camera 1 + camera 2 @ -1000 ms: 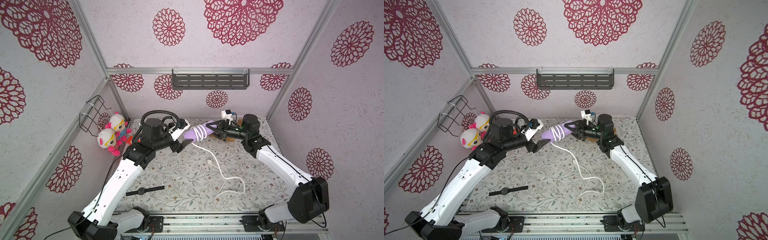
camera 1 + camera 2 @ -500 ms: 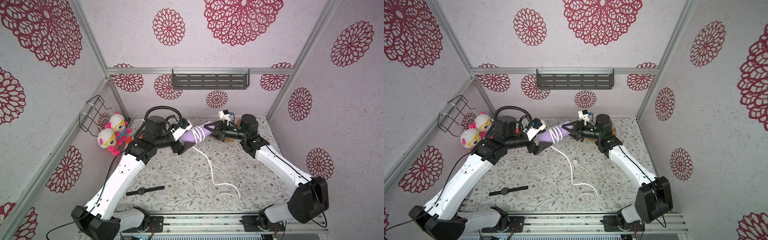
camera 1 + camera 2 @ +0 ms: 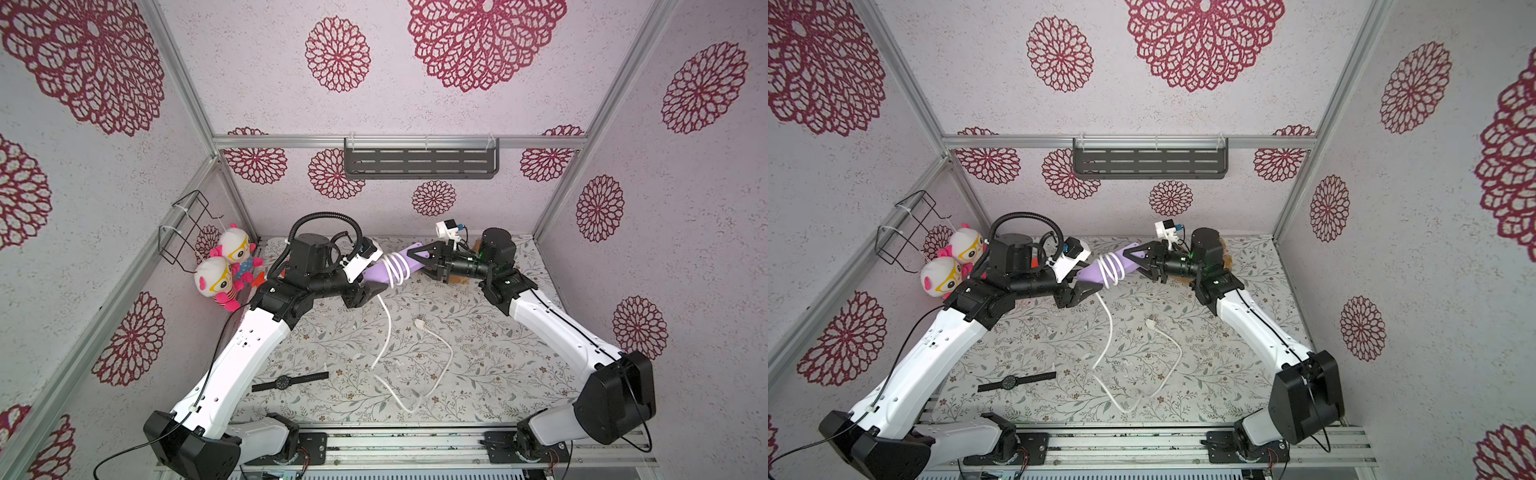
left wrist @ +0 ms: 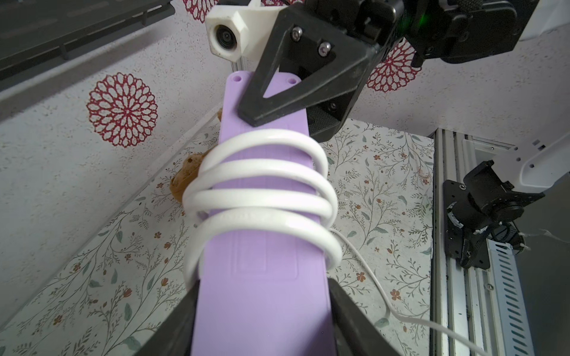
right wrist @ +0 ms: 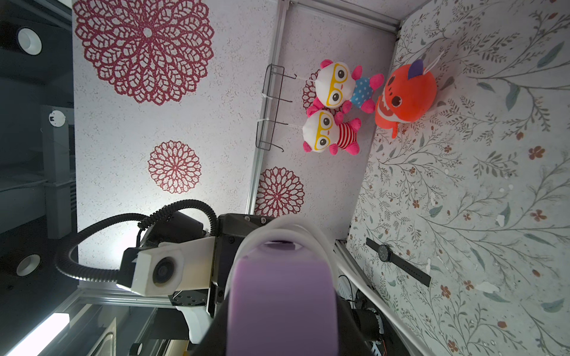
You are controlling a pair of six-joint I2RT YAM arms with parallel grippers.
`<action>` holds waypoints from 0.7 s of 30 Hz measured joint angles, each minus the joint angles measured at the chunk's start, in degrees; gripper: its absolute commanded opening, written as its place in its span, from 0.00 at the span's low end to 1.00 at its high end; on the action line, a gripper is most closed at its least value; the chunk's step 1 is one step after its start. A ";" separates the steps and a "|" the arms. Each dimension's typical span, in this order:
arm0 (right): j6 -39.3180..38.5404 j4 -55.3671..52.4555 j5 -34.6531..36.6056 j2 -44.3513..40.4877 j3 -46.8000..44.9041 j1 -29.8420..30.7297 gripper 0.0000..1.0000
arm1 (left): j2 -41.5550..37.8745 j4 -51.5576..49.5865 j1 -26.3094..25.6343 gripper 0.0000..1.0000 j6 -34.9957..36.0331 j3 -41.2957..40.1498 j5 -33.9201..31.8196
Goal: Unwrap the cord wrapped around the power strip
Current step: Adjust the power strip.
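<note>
Seen from above, 2 robot arms reach toward each other over a bench [image 3: 490, 374] covered in a leaf-and-flower print, inside a booth with pale walls stamped with red rosettes. Between them, raised off the bench near the back wall, is the power strip [image 3: 376, 273], a lavender block slanting up toward the right arm. The right gripper [image 3: 417, 261] is clenched on the strip's higher end, with 1 black finger lying flat across its smooth face. The left gripper [image 4: 263, 291] grasps the lower end, its 2 black fingers pressed against the strip's long edges. The cord [image 4: 262, 197], thick and white, circles the strip's middle in 4 loose coils. From the coils its free length hangs down to the bench, curves into a wide loop toward the front, and ends at the small white plug [image 3: 419, 322], which lies on the bench below the strip. A black wristwatch [image 3: 289, 380] lies flat on the bench near the left arm, well apart from the cord. 2 white-and-pink plush dolls [image 3: 224, 266] sit by the left wall under a wire basket [image 3: 187, 224].
</note>
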 measured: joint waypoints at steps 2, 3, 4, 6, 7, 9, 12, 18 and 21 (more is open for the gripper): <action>0.28 0.66 -0.22 0.11 0.00 0.00 0.00 | 0.04 -0.07 0.09 0.55 0.04 0.00 -0.02; 0.55 0.79 -0.17 0.15 0.00 0.00 0.00 | 0.04 -0.04 0.09 0.55 -0.02 0.00 -0.02; 0.72 0.94 -0.24 0.20 0.00 0.00 0.00 | 0.04 0.00 0.09 0.55 0.04 0.00 -0.04; 1.18 1.11 -0.31 0.33 -0.02 0.00 0.00 | 0.09 0.00 0.11 0.52 0.04 0.00 -0.04; 1.57 1.18 -0.37 0.46 -0.02 0.00 0.00 | 0.09 0.00 0.13 0.48 0.15 0.00 -0.04; 1.99 1.57 -0.48 0.70 -0.04 0.00 0.00 | 0.13 -0.02 0.20 0.38 0.15 0.02 -0.02; 2.38 2.01 -0.59 0.98 -0.04 0.00 0.00 | 0.42 -0.42 0.20 0.23 0.26 0.50 0.02; -0.42 0.26 0.66 0.59 0.00 -0.24 0.78 | 1.25 -1.53 0.20 0.00 0.24 1.57 0.39; -9.46 -6.14 6.47 -2.56 -0.22 -0.83 0.95 | 1.36 -2.14 0.20 0.00 -1.07 1.60 0.22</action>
